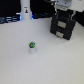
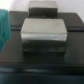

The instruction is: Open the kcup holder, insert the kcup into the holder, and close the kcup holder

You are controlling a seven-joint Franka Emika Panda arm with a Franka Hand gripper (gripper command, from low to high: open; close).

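The kcup [image 1: 32, 46], a tiny white cup with a green top, stands upright on the white table in the exterior view, left of centre. The black kcup holder [image 1: 63, 26], with two light-trimmed fronts, stands at the back on the exterior view's right. My gripper [image 1: 62, 10] is right above the holder's top, far from the kcup. Its fingers are too blurred to tell open from shut. The wrist view is a close, blurred look at a black surface [image 2: 15, 57] with two grey blocks [image 2: 45, 34]. I take this for the holder. The kcup does not show there.
A tall white bottle-shaped object [image 1: 25, 11] stands at the back on the exterior view's left, before a dark band of clutter. A teal shape [image 2: 4, 30] shows at the wrist view's edge. The white table [image 1: 45, 65] spreads toward the front.
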